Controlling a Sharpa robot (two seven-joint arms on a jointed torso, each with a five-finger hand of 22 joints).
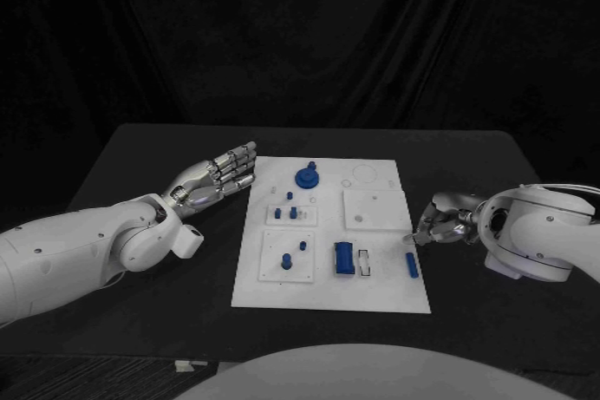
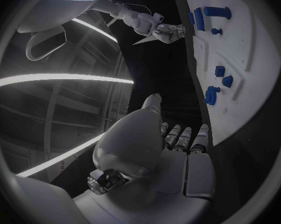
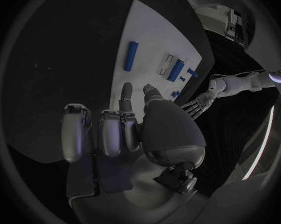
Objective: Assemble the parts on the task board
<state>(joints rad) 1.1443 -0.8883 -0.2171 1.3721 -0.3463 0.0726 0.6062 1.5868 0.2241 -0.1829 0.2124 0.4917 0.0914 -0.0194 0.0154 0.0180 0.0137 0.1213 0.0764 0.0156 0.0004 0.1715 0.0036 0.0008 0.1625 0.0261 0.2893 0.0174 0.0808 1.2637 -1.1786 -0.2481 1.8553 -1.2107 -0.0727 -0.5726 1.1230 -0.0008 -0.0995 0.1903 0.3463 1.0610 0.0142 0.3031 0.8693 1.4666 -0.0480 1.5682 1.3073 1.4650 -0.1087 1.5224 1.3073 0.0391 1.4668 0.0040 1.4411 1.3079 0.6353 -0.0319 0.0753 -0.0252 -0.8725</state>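
Running this remotely, so here's what I've got. Nearest on the task board [image 1: 375, 298] is a row close to its near edge: a blue block [image 1: 342, 259] beside a small white slot piece, and off toward the right edge a slim blue pin [image 1: 410, 263]. The pin's long axis runs near-to-far, parallel to that edge. My right robot hand [image 1: 440, 225] sits just off that same edge, fingers curled in, holding nothing as far as I can tell, so the pin lies just inward from it. The left robot hand [image 1: 215, 180] hovers off the far-left corner, fingers spread flat, empty, well apart from the pin. Right's clearly my pick.
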